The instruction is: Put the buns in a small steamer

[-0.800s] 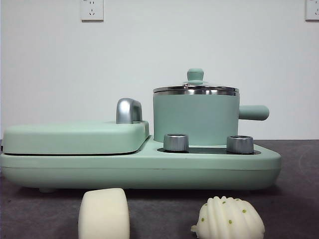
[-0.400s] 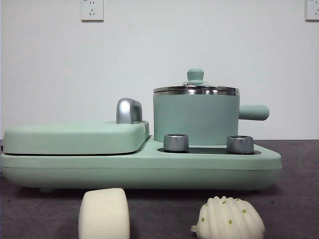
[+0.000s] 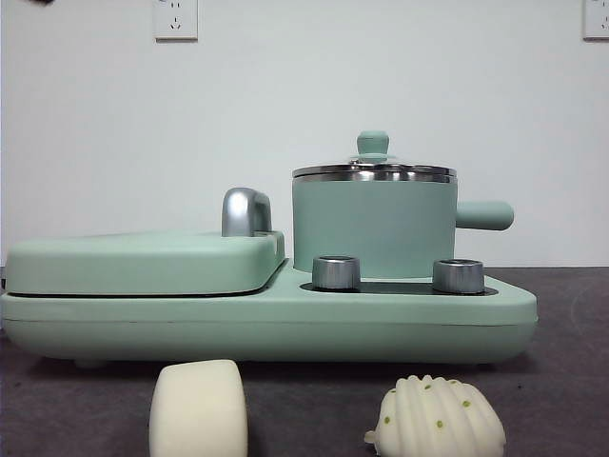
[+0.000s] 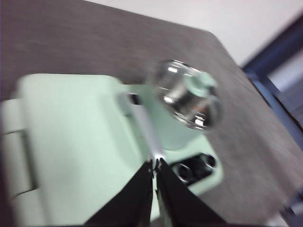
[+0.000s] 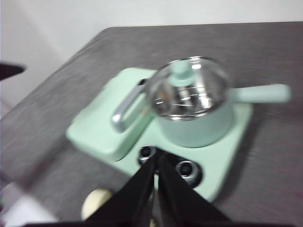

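I see both buns on the table: smooth bun (image 3: pixel 199 409), ridged bun (image 3: pixel 436 418), before the lidded small steamer (image 3: pixel 373 224). Left claw (image 4: pixel 155 166) and right claw (image 5: pixel 156 158) pressed together, aloft.

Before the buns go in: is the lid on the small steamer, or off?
On. The lid sits level on the small steamer, its steel rim meeting the pot's; both buns lie outside.

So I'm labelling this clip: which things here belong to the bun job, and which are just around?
For the job: smooth cream bun; ridged flecked bun; small steamer, lid on.

Just around: flat griddle section; chrome handle; two steel knobs; wall sockets.
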`<state>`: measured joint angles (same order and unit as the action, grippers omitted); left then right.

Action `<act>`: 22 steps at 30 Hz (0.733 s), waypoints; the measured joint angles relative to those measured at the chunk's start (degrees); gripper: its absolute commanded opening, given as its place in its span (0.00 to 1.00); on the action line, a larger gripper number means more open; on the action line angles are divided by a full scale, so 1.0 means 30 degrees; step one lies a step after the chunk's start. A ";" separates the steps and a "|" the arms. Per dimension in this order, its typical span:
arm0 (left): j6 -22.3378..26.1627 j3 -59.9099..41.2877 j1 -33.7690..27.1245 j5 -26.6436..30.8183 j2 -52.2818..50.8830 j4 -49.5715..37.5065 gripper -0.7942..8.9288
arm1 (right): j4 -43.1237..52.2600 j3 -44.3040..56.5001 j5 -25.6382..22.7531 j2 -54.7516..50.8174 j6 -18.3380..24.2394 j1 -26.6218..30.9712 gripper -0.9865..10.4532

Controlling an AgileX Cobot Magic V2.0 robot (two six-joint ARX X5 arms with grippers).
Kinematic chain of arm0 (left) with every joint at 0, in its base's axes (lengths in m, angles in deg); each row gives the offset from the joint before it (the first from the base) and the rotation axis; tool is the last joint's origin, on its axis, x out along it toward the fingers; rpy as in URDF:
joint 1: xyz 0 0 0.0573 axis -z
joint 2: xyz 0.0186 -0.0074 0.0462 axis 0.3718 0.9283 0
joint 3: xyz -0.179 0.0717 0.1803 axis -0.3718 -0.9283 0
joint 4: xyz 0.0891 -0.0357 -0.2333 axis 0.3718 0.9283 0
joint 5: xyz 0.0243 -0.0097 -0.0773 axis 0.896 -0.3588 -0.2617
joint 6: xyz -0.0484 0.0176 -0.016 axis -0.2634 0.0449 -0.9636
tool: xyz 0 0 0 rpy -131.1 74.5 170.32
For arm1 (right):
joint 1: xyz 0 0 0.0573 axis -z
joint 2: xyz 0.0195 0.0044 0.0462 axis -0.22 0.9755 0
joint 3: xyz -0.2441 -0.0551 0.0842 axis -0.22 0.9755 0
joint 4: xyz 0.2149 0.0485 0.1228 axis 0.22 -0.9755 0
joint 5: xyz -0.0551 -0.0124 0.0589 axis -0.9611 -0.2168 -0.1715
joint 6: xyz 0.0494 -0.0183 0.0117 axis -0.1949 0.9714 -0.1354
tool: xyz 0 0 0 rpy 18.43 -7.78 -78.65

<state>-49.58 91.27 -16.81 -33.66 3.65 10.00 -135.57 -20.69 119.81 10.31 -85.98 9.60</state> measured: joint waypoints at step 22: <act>0.1566 0.1938 0.1661 -0.0634 0.1537 0.0525 0.56 | -0.0029 -0.0007 0.0393 0.0000 0.1042 0.0007 0.49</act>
<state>-44.88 97.08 -11.83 -35.56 8.27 11.57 -135.66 -20.71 120.99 10.31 -82.86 9.62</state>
